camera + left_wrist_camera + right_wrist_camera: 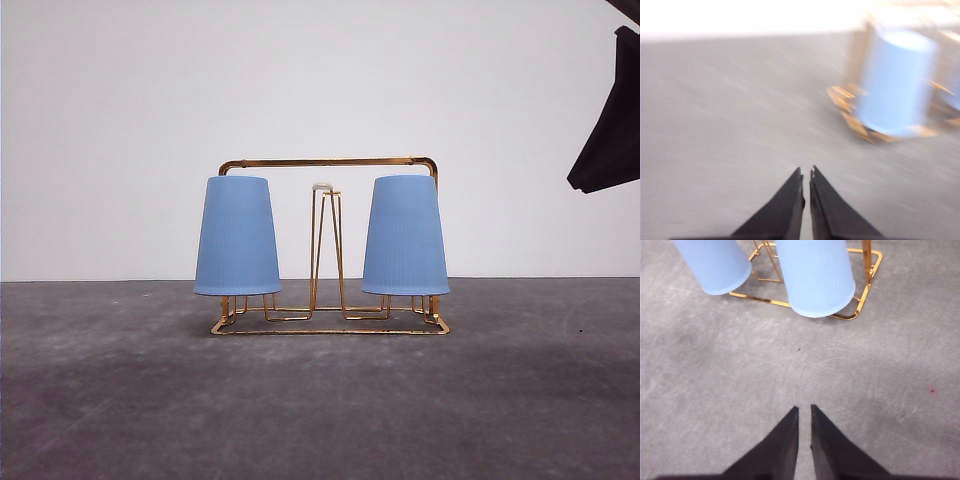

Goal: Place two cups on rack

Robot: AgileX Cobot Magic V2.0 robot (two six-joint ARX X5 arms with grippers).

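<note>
Left gripper (806,172): jaws nearly closed, empty, over bare floor. Right gripper (804,409): same, empty. Both cups (237,236) (405,236) sit inverted on rack (330,162), well ahead of jaws.

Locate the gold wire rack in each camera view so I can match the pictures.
Front view: the rack stands mid-picture on the grey table, its handle bar spanning above two inverted blue cups.
Left wrist view: blurred, at the upper right, around a blue cup.
Right wrist view: along the top edge, its base corner beyond the cups.
Shared landmark: the rack's right-hand cup, also.
</note>
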